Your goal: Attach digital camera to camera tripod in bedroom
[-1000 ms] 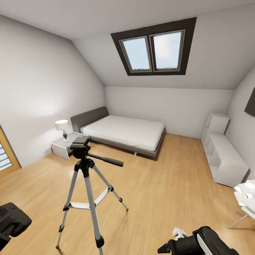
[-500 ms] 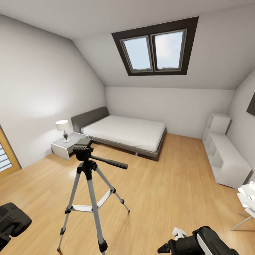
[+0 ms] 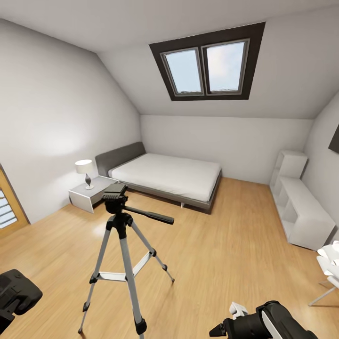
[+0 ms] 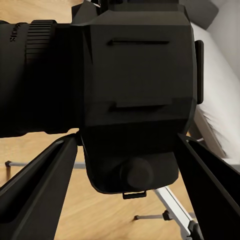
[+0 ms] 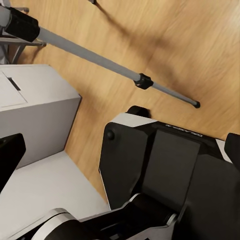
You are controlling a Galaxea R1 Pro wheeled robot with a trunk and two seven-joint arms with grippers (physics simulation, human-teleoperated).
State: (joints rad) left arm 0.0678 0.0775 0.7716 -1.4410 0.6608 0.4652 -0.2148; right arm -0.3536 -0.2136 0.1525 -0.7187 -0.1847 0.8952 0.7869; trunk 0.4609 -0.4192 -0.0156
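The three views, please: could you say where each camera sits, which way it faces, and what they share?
Head view: high on the robot, facing forward and down at the tripod, bed and skylight; both arms show at the bottom corners.
Left wrist view: looks along the left gripper, whose fingers flank the camera.
Right wrist view: looks down at a tripod leg and wood floor; the robot's own body shows.
Shared: tripod and floor.

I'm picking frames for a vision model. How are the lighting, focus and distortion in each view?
Head view: even daylight from the skylight, wide-angle bending at the edges, tripod sharp with a faint floor shadow. Left wrist view: the camera sits very close, dark, with little surface detail. Right wrist view: sharp, soft shadows beside a tripod leg on the floor.
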